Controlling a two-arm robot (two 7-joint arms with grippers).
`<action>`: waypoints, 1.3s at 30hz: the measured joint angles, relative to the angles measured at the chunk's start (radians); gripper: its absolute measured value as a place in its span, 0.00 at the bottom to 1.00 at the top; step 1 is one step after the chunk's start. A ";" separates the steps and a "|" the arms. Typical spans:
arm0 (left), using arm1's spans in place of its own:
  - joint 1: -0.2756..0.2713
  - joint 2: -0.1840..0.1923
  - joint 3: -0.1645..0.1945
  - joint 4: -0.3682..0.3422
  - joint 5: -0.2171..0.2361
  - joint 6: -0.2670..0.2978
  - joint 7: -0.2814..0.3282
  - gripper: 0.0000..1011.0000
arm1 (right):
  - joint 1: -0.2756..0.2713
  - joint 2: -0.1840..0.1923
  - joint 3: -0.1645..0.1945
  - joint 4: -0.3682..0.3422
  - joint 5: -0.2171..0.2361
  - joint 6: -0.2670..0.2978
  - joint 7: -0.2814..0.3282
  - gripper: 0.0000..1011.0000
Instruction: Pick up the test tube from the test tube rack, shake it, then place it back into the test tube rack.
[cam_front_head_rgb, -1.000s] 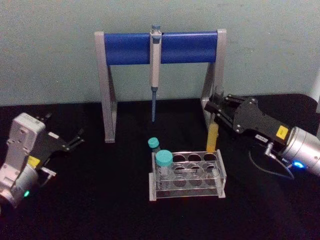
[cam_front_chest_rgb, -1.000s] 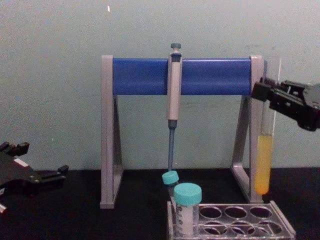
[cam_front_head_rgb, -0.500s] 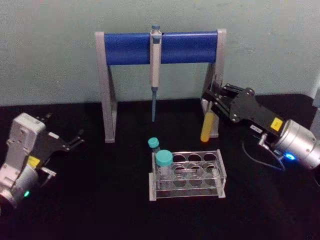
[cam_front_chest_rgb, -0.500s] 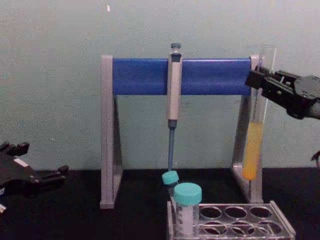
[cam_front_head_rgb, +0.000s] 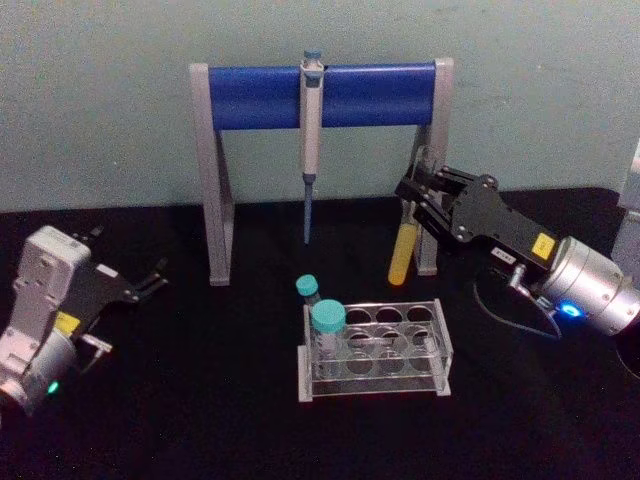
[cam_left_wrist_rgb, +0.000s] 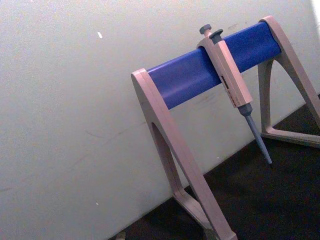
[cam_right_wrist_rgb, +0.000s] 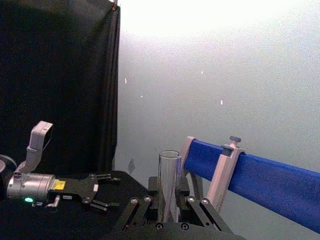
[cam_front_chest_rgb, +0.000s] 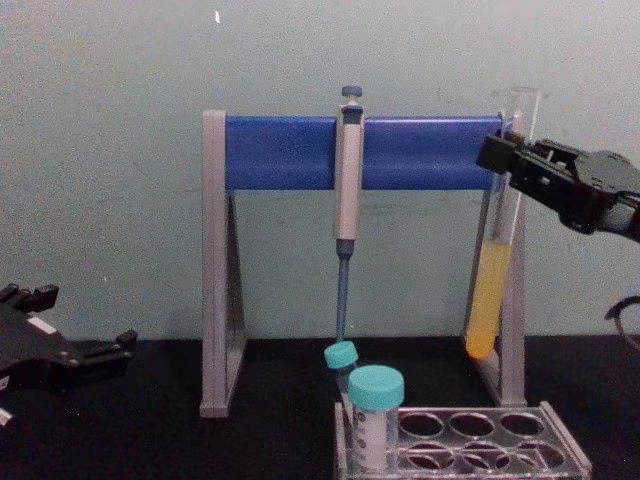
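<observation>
My right gripper (cam_front_head_rgb: 416, 192) is shut on the upper part of the test tube (cam_front_head_rgb: 401, 252), a long clear tube with yellow liquid in its lower part. The tube hangs tilted in the air, its round bottom swung toward the left, in front of the stand's right leg. In the chest view the test tube (cam_front_chest_rgb: 487, 295) is well above the test tube rack (cam_front_chest_rgb: 560, 462), gripped near its open mouth by the right gripper (cam_front_chest_rgb: 503, 152). The clear test tube rack (cam_front_head_rgb: 443, 352) stands at the table's middle. My left gripper (cam_front_head_rgb: 155, 278) rests open at the far left.
Two teal-capped tubes (cam_front_head_rgb: 327, 318) (cam_front_head_rgb: 306, 286) stand at the rack's left end. Behind it is a grey-and-blue pipette stand (cam_front_head_rgb: 250, 97) with a grey pipette (cam_front_head_rgb: 311, 140) hanging from the bar. The black table meets a pale wall close behind.
The right gripper has carried the test tube up and leftward from just above the rack's back right corner. The tube went from upright to tilted. The left arm has not moved.
</observation>
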 joint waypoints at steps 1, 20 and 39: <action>0.000 0.000 0.000 0.000 0.000 0.000 0.000 0.99 | 0.001 0.000 -0.001 0.000 0.002 0.001 0.002 0.23; 0.000 0.000 0.000 0.000 0.000 0.000 0.000 0.99 | -0.052 0.073 -0.022 -0.076 0.053 0.063 0.051 0.23; 0.000 0.000 0.000 0.000 0.000 0.000 0.000 0.99 | -0.021 0.070 -0.021 -0.041 0.034 0.062 0.019 0.23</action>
